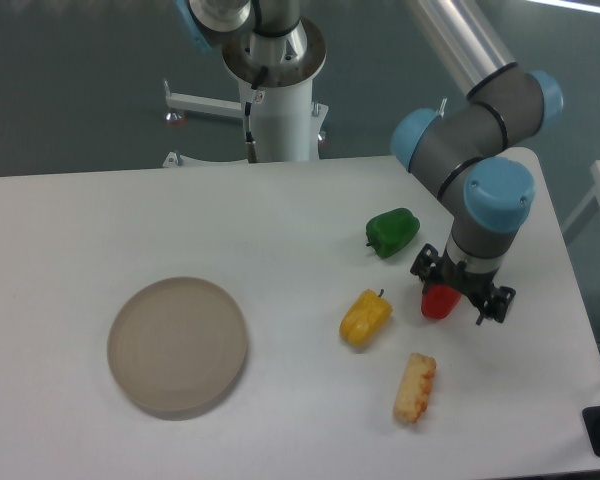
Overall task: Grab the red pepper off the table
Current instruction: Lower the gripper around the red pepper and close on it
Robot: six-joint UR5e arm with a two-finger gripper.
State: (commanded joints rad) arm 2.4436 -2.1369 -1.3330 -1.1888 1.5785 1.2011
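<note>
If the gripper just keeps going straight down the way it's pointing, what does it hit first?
Most likely the red pepper. The gripper points down with its jaws spread to either side of the pepper, which lies on the table. Depth is hard to judge from this single view, so it may be slightly off-centre.

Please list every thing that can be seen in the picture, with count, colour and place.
red pepper: 1, red, right part of the table, directly under the gripper, partly hidden by it.
green pepper: 1, green, behind and left of the red one.
yellow pepper: 1, yellow, left of the red one.
corn-like piece: 1, yellow with orange-red marks, near the front edge, right of centre.
plate: 1, beige, round, left part of the table.
table: 1, white, carries all of the above.
white stand: 1, behind the table.
gripper: 1, black, over the red pepper; whether it is open or shut cannot be told.
arm: 1, silver and grey with blue caps, from top centre to the right.
</note>
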